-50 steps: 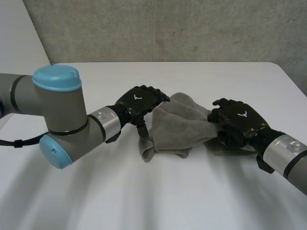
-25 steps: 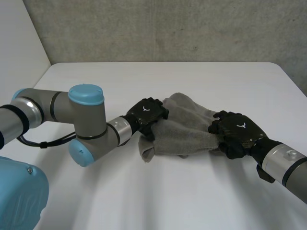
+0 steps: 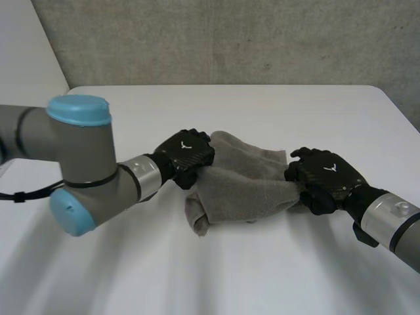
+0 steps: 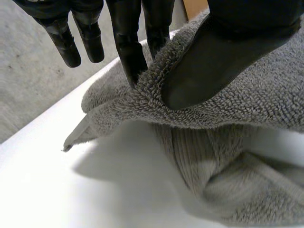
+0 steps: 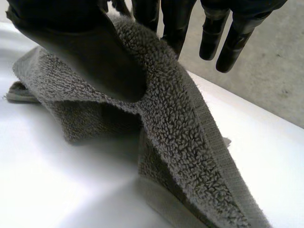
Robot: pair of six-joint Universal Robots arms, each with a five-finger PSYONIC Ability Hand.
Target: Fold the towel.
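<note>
Both ends of the grey towel [image 3: 239, 190] are pinched. I see my left hand [image 3: 187, 152] clamping its left edge between thumb and fingers, the bunched middle sagging onto the white counter [image 3: 262, 275], and my right hand [image 3: 325, 176] clamping the right edge likewise.

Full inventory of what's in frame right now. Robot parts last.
towel: 1, grey, bunched mid-table, raised at both pinched edges
table: 1, white, under the towel
wall: 1, grey concrete, behind the table
left hand: 1, black, thumb and fingers pinching the towel's edge on the left arm's side
right hand: 1, black, pinching the opposite edge
left arm: 1, grey with light-blue caps, left of the towel
right arm: 1, grey, right of the towel
</note>
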